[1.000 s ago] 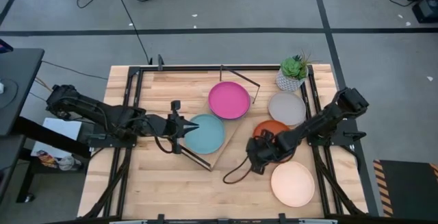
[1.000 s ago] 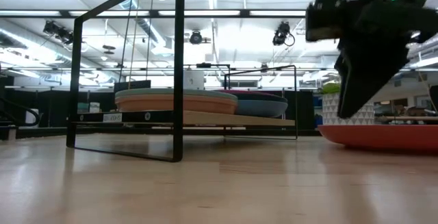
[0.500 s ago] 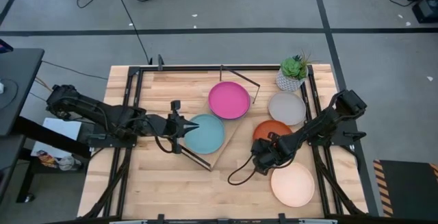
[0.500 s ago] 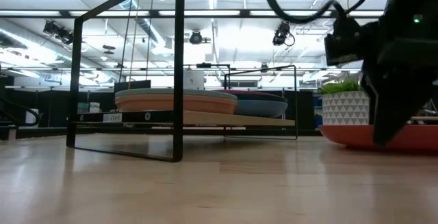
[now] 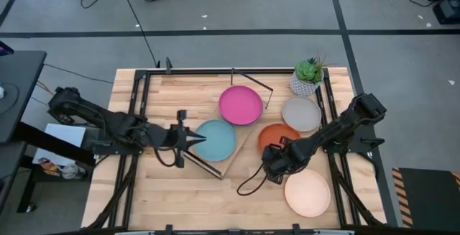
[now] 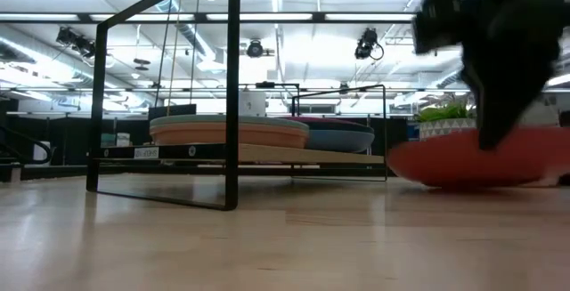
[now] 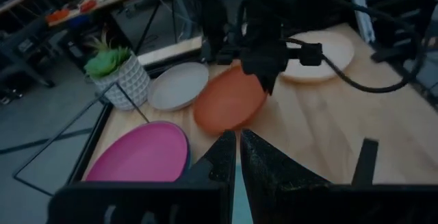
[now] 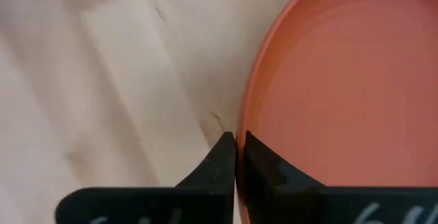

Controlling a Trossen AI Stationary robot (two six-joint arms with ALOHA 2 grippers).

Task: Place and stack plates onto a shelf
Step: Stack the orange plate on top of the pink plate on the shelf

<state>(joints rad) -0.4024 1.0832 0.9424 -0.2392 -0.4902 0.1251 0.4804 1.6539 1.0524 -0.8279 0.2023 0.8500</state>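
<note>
An orange plate (image 5: 282, 136) lies right of the shelf (image 5: 228, 164) and shows tilted in the low view (image 6: 463, 162). My right gripper (image 8: 237, 142) is shut on its rim. A light teal plate (image 5: 217, 140) and a pink plate (image 5: 241, 106) sit on the shelf plank (image 6: 303, 157), each on top of another plate. My left gripper (image 5: 192, 140) is shut, its tips above the light teal plate's left rim. Most of that plate is hidden under the fingers in the left wrist view. My right gripper pinches the orange plate's rim (image 8: 248, 118) at its near-left side, one finger inside the dish and one outside. The fingers come from above, slanting down. The held side is raised and the plate tilts. My left gripper does not touch the light teal plate.
A grey plate (image 5: 300, 113) lies behind the orange one and a cream plate (image 5: 307, 193) lies near the front right. A potted plant (image 5: 307, 77) stands at the far right. The shelf's black wire end frames (image 6: 233, 86) stand up at both ends.
My right gripper has come down onto the orange plate's near-left rim, taken hold and gone up again. The plate has tipped, its held side lifted, and it has shifted a little toward the shelf. My left gripper has turned slightly above the light teal plate's edge.
</note>
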